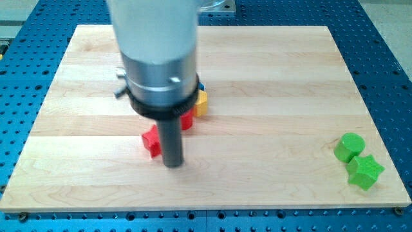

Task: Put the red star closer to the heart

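Note:
My tip (173,165) rests on the wooden board (270,77), a little left of its middle and toward the view's bottom. A red block (151,142), possibly the star, lies just left of the rod and touches or nearly touches it. A second red block (187,122) peeks out from behind the rod, above and right of the tip; its shape is hidden. A yellow block (201,103) sits right above that one, partly covered by the arm. A sliver of a blue block (200,86) shows above the yellow one.
A green round block (349,147) and a green star (365,171) lie together near the board's bottom right corner. The arm's wide grey body (158,58) hides the board's upper middle. A blue perforated table (386,58) surrounds the board.

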You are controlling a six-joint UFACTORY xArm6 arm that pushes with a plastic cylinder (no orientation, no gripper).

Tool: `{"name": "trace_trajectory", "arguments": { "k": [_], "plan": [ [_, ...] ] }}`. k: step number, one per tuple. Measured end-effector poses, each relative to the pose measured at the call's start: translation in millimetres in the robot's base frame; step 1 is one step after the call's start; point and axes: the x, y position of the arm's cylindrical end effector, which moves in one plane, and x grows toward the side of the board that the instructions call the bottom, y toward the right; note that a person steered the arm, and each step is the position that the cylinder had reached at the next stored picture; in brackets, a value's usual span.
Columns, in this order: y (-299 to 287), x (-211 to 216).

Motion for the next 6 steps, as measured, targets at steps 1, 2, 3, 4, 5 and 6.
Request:
{"name": "trace_trajectory", "arguments": {
  "k": [1, 2, 3, 4, 5, 6],
  "plan": [
    [-24.5, -8.7],
    [-36.3, 1.2],
    [-57.9, -28.8],
    [-87.2, -31.6],
    [-120.5, -39.2],
    [-64.9, -39.5]
  ]
}}
